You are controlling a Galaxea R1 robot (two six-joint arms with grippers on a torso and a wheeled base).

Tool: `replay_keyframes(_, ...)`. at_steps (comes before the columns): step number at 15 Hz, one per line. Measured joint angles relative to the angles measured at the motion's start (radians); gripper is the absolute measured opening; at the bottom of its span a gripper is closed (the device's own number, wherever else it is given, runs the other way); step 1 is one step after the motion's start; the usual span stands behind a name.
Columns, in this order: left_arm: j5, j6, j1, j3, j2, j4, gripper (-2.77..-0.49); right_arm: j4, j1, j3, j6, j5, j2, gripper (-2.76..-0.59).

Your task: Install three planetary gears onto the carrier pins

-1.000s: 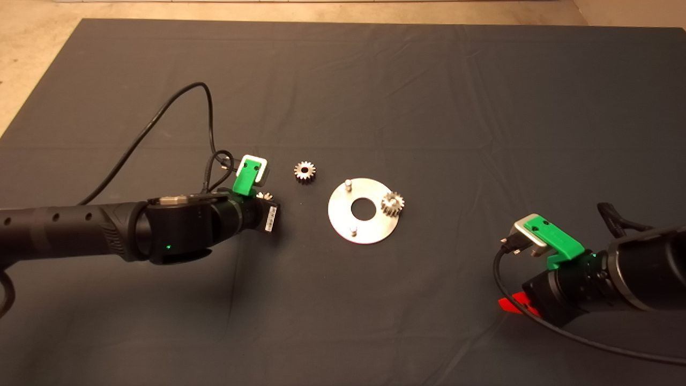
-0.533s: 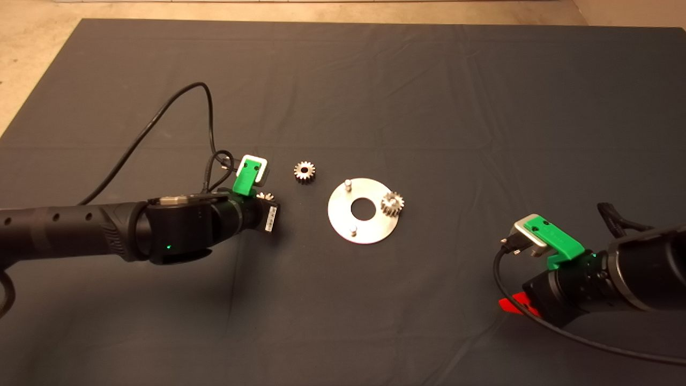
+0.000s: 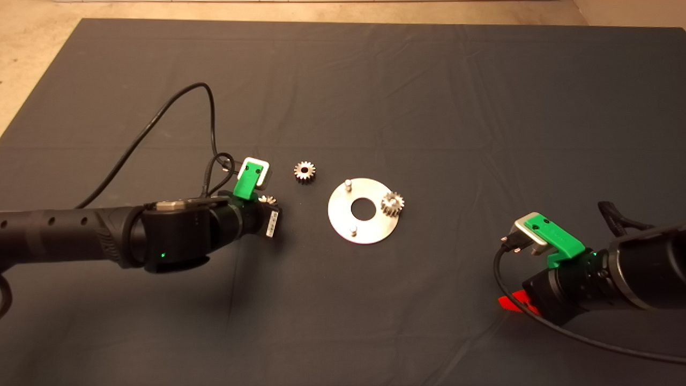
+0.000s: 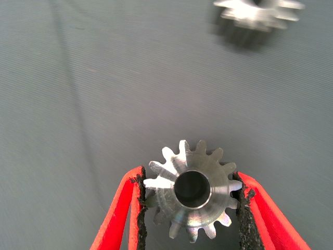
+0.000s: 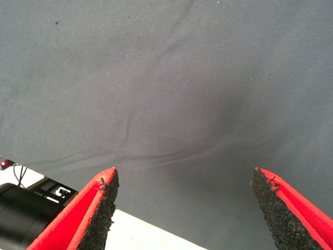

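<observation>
My left gripper [image 4: 190, 177] is shut on a small steel planetary gear [image 4: 192, 195], its pads pressing on the teeth on both sides, just above the mat. In the head view this gripper [image 3: 266, 201] is left of the round silver carrier plate [image 3: 370, 230]. A second gear [image 3: 304, 171] lies loose on the mat between them and also shows in the left wrist view [image 4: 258, 11]. A third gear [image 3: 393, 203] sits on the plate's right pin. Two bare pins [image 3: 348, 183] [image 3: 353, 231] stand upright. My right gripper [image 5: 184, 179] is open and empty at the lower right [image 3: 510, 304].
A black cable [image 3: 161, 115] loops up from the left wrist over the mat. The right arm's cable [image 3: 579, 338] trails along the mat's front right. The mat's far edge meets a beige floor [image 3: 32, 64].
My left arm has shifted slightly toward the front and right, and the gear in its fingers shows a little more. The right arm, the plate and the other gears have not moved.
</observation>
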Motion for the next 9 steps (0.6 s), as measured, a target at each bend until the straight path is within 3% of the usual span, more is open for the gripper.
replay_keyframes(1,0.049,0.003,0.000,0.037,0.005,0.000,-2.41,0.000,0.000,0.000,0.000,0.000,0.000,-1.47)
replay_keyframes(2,0.116,0.004,0.000,0.073,0.011,0.000,-2.41,0.000,0.000,0.000,0.000,0.000,-0.001,-1.47)
replay_keyframes(3,0.166,0.006,0.000,0.114,0.013,0.000,-2.42,0.000,0.000,0.000,0.000,-0.001,-0.002,-1.47)
replay_keyframes(4,0.182,0.006,0.000,0.164,0.013,0.000,-2.45,0.000,0.002,0.000,0.000,0.000,-0.002,-1.47)
replay_keyframes(6,0.178,0.003,0.000,0.287,0.022,0.000,-2.49,0.000,0.017,0.000,0.000,0.000,-0.002,-1.47)
replay_keyframes(8,0.170,-0.017,0.000,0.338,0.042,0.000,-2.49,0.002,0.031,0.001,0.000,0.000,-0.002,-1.47)
replay_keyframes(9,0.178,-0.028,-0.001,0.340,0.054,0.000,-2.49,0.003,0.039,0.001,0.000,0.000,-0.003,-1.47)
